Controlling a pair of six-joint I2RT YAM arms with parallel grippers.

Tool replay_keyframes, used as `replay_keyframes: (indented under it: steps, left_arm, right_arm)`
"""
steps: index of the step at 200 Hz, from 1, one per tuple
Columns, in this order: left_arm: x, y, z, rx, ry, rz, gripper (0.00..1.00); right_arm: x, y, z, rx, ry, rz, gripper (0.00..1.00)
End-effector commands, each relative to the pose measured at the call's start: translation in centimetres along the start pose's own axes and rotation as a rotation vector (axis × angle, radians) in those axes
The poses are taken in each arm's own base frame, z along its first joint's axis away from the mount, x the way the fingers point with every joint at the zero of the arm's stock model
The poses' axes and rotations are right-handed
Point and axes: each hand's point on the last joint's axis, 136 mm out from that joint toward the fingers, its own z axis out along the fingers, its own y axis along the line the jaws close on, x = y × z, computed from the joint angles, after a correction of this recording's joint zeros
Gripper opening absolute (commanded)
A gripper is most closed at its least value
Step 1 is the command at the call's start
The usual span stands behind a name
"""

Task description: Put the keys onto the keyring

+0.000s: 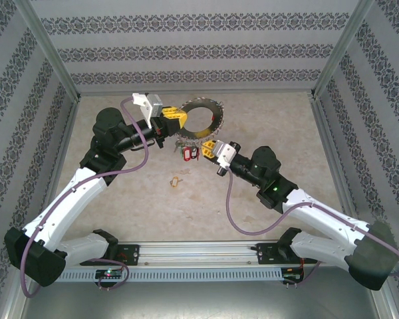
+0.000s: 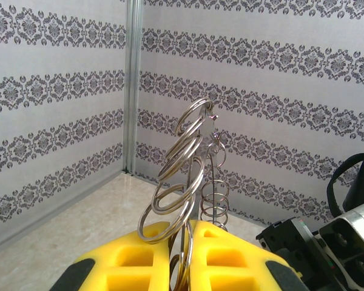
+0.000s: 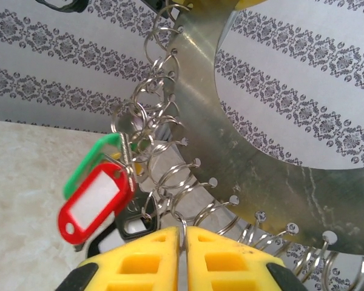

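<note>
Overhead, left end effector (image 1: 179, 114) and right end effector (image 1: 205, 144) both clamp the single keyring (image 1: 203, 104); one brass key (image 1: 176, 180) lies apart.

No word, number or brand can be read anywhere; the red plastic key tag (image 3: 97, 203) holds a blank white insert.

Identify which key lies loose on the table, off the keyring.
The tan key, alone on the table; the red-tagged key and green-tagged key hang from the keyring.

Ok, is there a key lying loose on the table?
Yes, a small tan key lies by itself on the table, well apart from the keyring.
</note>
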Motion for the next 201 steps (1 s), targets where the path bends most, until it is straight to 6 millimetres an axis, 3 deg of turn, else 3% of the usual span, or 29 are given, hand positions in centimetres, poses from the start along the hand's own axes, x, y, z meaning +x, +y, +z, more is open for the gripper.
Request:
replay_keyframes:
  steps: [1,125,201]
  left_arm:
    - [-3.0,-1.5,-0.6,0.028,-0.085,0.042,0.0]
    - [-2.9,-1.7,-0.7,0.036,-0.075,0.036,0.0]
    - [-2.9,-1.7,-0.7,0.037,-0.073,0.035,0.0]
  right_arm:
    - [-1.8,-1.3,0.2,0.057,-0.042,-0.032,0.16]
    - [-1.9,-2.3,0.7,0.104,-0.033,-0.051,0.17]
    - [-0.9,-2.0,0.6,0.096,0.007,-0.114,0.18]
